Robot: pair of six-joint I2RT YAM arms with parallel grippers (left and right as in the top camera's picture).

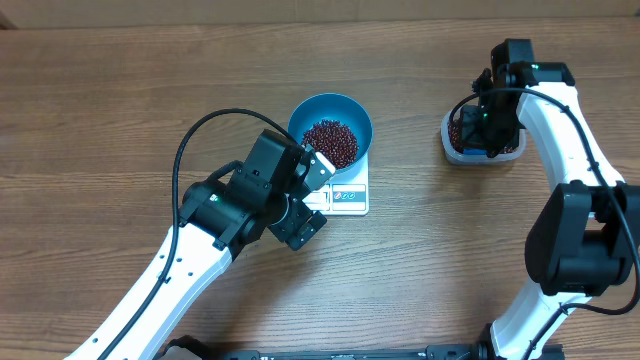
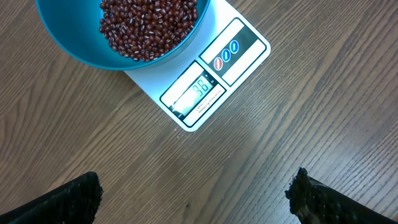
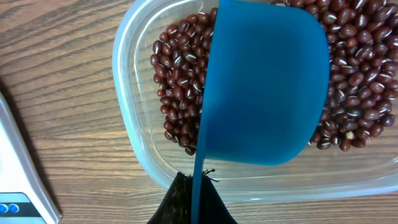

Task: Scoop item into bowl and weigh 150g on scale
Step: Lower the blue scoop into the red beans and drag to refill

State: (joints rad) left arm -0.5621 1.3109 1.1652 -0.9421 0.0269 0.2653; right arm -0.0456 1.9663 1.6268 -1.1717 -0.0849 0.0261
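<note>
Left gripper [image 2: 193, 190] near scale [image 2: 208, 87], bowl [image 2: 68, 46]

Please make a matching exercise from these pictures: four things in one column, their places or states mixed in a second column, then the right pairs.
1. bowl
2. scale
3. scoop
4. left hand

A. held by the right hand, over the tub
B. open, over the table
C. on the scale, beans inside
D. under the bowl

Pairs: 1-C, 2-D, 3-A, 4-B

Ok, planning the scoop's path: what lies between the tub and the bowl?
Just bare table between tub and bowl, seen in the overhead view.
</note>
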